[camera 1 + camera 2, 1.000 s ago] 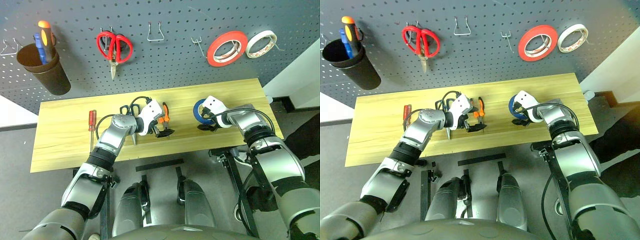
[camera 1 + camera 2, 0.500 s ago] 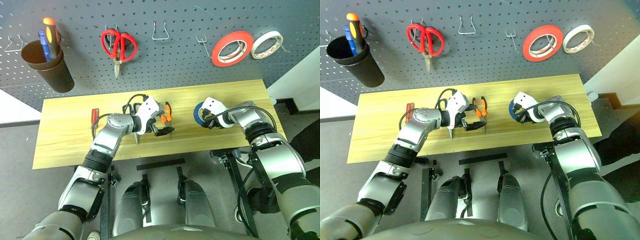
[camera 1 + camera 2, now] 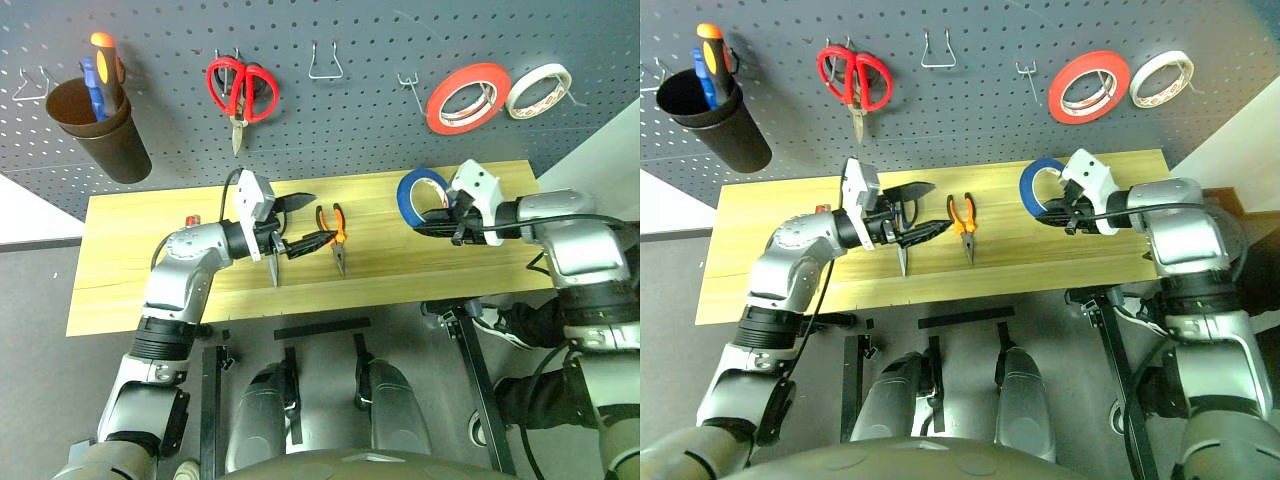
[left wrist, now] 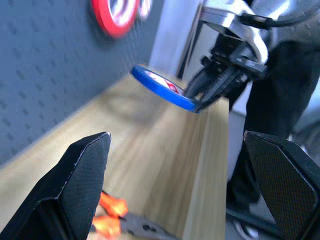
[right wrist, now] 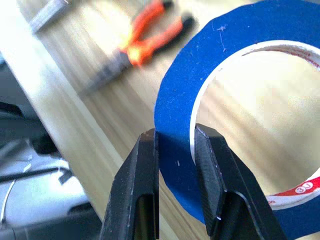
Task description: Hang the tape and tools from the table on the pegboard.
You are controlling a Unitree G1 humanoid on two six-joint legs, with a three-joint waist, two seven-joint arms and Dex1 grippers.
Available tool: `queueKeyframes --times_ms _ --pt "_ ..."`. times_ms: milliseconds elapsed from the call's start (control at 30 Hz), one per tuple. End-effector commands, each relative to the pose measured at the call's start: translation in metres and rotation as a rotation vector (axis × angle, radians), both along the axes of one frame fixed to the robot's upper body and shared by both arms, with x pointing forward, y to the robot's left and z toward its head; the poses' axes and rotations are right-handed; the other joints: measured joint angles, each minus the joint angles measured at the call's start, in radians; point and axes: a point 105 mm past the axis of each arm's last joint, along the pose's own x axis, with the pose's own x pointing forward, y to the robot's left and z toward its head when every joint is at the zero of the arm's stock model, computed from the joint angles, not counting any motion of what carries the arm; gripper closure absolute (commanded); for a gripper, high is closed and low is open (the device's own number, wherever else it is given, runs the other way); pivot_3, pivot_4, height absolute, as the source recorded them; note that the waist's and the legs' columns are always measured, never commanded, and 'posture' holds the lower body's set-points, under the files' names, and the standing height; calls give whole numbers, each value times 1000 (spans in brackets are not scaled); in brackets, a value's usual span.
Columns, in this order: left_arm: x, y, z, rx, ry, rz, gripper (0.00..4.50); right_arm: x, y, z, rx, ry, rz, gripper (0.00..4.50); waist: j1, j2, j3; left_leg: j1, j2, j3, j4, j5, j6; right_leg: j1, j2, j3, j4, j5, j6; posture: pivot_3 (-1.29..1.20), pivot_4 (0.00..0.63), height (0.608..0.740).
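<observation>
In the cup (image 3: 100, 140), two screwdrivers (image 3: 97, 75)

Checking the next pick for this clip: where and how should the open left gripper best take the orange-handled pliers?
Probably across the orange handles of the pliers, from above: they lie flat on the table, handles toward the pegboard, nose toward the near edge. The left gripper hangs open beside them.

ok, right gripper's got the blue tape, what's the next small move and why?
Probably carry the blue tape up toward the empty hook on the pegboard. The right gripper is shut on the roll's wall, clear of the table, and that hook beside the red roll is free.
</observation>
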Motion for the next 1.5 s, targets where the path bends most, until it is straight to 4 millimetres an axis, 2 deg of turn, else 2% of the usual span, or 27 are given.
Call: queueKeyframes --times_ms 33,133,233,367,533,667,800,933,1067,1300,1367,1500 --pt "-11 9 24 -72 -84 -42 0 -17 8 47 58 -137 28 3852 -1 0 -4 0 0 0 0 0 0 0 0 0 0 0 0 -140 199 740" --pt "-10 15 30 -82 -107 -34 0 -24 11 69 61 -220 27 3852 -2 -3 -20 -1 -1 1 0 0 0 0 0 -1 -1 1 1 -148 179 740" --pt "-6 19 38 -114 -136 -15 0 -22 14 87 47 -301 20 3852 -2 -4 -41 -2 -1 0 0 0 0 0 0 -1 -1 1 1 -146 138 740" --pt "-2 21 46 -129 -168 -1 0 -15 21 98 49 -353 29 3852 -5 -6 -73 -2 -1 1 1 0 0 0 0 -1 -2 1 2 -141 118 740" --pt "1 22 48 -112 -185 0 0 -8 26 93 16 -358 42 3852 -5 -8 -108 -2 -1 1 0 0 0 0 1 -1 -2 1 2 -120 96 740" --pt "6 25 49 -96 -199 32 0 0 28 89 14 -358 45 3852 -5 -8 -119 -2 -1 1 1 0 0 1 1 -1 -2 1 2 -112 90 740" --pt "10 24 51 -75 -214 62 0 23 32 72 4 -351 14 3852 -8 -9 -136 -1 -1 1 1 0 0 1 2 -1 -2 1 2 -101 81 740" --pt "12 24 53 -77 -222 73 0 36 35 61 22 -336 13 3852 -7 -8 -148 -1 -1 1 1 0 -1 1 2 -1 -2 1 2 -85 72 740" --pt "13 28 47 -55 -226 88 0 56 42 47 26 -330 -29 3852 -9 -8 -156 -1 -1 1 1 1 -1 1 2 -1 -2 1 2 -73 69 740" --pt "16 36 41 -46 -227 106 0 81 55 40 56 -334 -68 3852 -25 -6 -171 0 -1 1 1 1 -1 1 2 -1 -1 1 2 -62 55 740" --pt "16 37 40 -45 -227 108 0 84 58 38 57 -329 -64 3114 -31 -6 -174 0 -2 0 1 1 -1 2 2 -1 -1 1 2 -63 54 740" --pt "16 36 39 -41 -228 108 0 79 62 43 65 -334 -22 1935 -35 -5 -185 0 -1 0 0 1 -2 2 2 0 0 1 2 -60 53 740"
